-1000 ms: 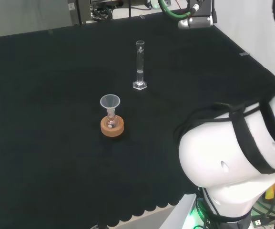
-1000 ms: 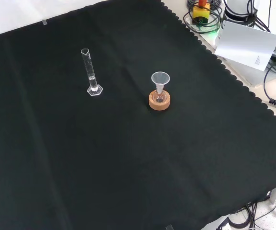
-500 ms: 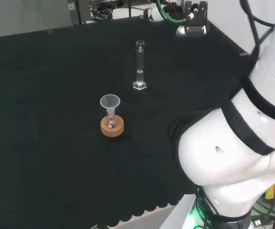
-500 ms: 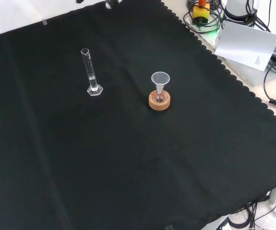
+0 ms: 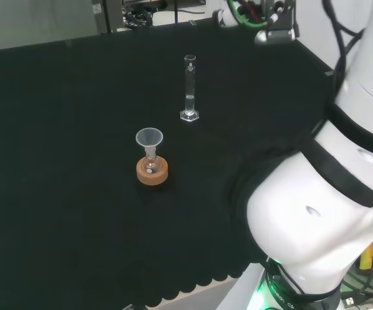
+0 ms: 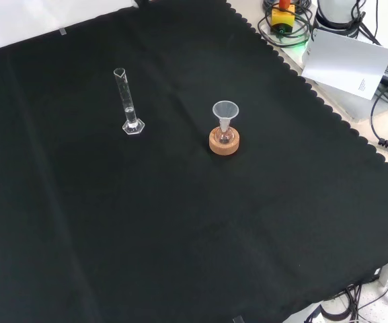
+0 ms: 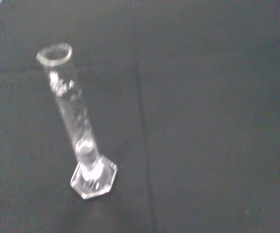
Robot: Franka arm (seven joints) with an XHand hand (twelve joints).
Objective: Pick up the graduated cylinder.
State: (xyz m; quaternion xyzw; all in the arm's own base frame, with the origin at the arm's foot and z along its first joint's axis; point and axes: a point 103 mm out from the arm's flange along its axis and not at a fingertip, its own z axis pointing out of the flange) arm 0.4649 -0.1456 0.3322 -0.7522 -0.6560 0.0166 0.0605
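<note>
The graduated cylinder is standing upright on its small base on the table, apart from the funnel in its cork ring. Whether the robot hand is released or clenched, I cannot tell. A sideways knock could be toppling this tall, narrow glass.

On your bench: one graduated cylinder, clear, upright on hexagonal foot. One clear funnel, seated in neck of one small flask. One cork ring under that flask. One black cloth beneath all of it. One white arm at head view's right.
</note>
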